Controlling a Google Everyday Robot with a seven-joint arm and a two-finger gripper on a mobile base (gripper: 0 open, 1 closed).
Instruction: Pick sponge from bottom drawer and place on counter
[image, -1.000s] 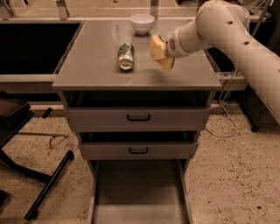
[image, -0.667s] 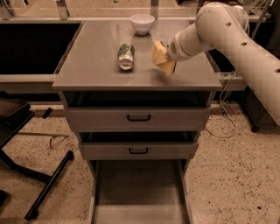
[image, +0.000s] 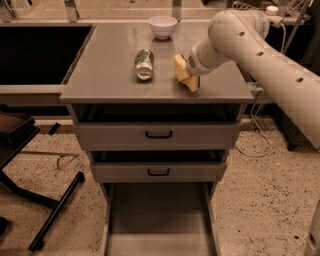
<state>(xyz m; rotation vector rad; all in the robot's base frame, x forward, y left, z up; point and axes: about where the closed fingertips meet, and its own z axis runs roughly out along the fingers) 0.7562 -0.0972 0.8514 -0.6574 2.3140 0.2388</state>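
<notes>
Sponge nowhere to be made out: possibly hidden in or under the gripper (image: 186, 75) up on the counter (image: 100, 80), possibly elsewhere; cannot tell.

Counter: broad, flat, bare across the left half, occupied only toward the middle and back. Room enough for setting down. Main hazard: a release too close to the front right edge, followed by a slide or a drop to the floor.

Bottom drawer (image: 160, 220): pulled out at the foot of the cabinet, below the two shallower drawers (image: 159, 134) with black handles. Plain grey floor, nothing dark showing on it; near end cut off from view.

Arm (image: 270, 55): reaching in from the right across the counter's right side. Hazard: a careless leftward sweep on withdrawal, knocking the neighbours.

Can (image: 144, 64): lying on its side just left of the gripper, apart from it. Round, probably light, likely to roll at a nudge; likeliest casualty.

Bowl (image: 163, 26): upright at the back, well apart; little risk.

Gripper: low at the counter's right-centre, at or near the surface. Cannot tell how wide open, nor whether holding anything. Letting go too high: a bounce off target. Lifting away too soon: dragging a soft pad along, caught on the padding.
</notes>
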